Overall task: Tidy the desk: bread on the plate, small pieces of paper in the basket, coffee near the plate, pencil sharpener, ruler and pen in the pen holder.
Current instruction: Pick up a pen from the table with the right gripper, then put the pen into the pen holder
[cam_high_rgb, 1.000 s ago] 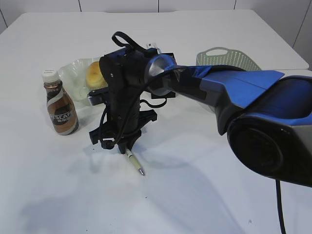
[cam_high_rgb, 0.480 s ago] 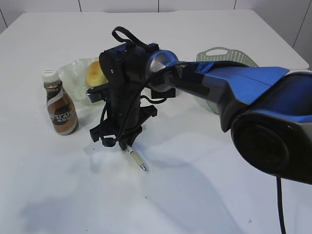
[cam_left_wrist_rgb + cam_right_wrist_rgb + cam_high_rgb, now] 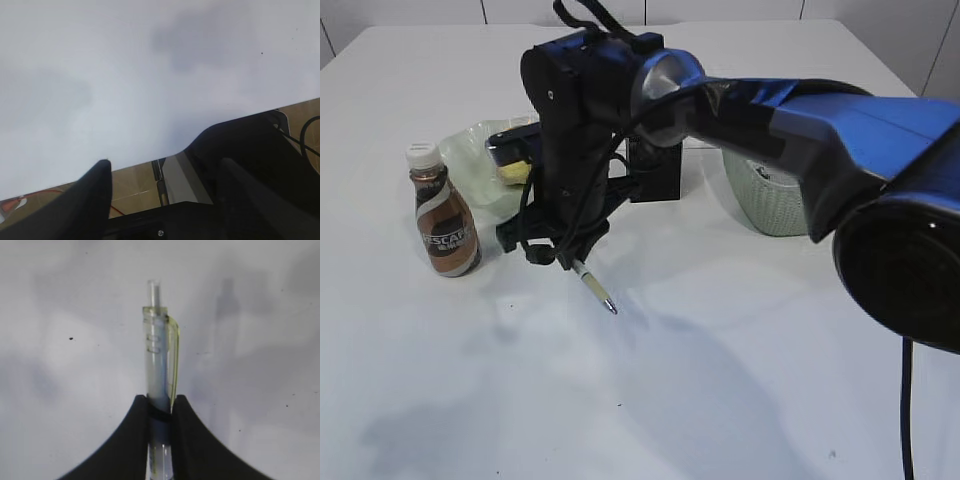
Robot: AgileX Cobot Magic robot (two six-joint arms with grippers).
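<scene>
**Pen lifted at frame centre-left, open desk below**

The pen (image 3: 593, 285) hangs tip-down and tilted, clamped between the closed fingers of the right gripper (image 3: 570, 262), just above the white desk (image 3: 720, 380). The whole lower half of the exterior frame is bare tabletop, with the far edge at the top. Left of the gripper stands the Nescafe coffee bottle (image 3: 443, 212), close by; behind it the ruffled green plate (image 3: 470, 160) holds the bread (image 3: 517, 172), partly hidden by the arm. The black pen holder (image 3: 655, 170) sits just behind the gripper, the green basket (image 3: 770, 195) to its right. The left gripper (image 3: 162, 170) is spread wide, grasping nothing, over the desk edge.
</scene>
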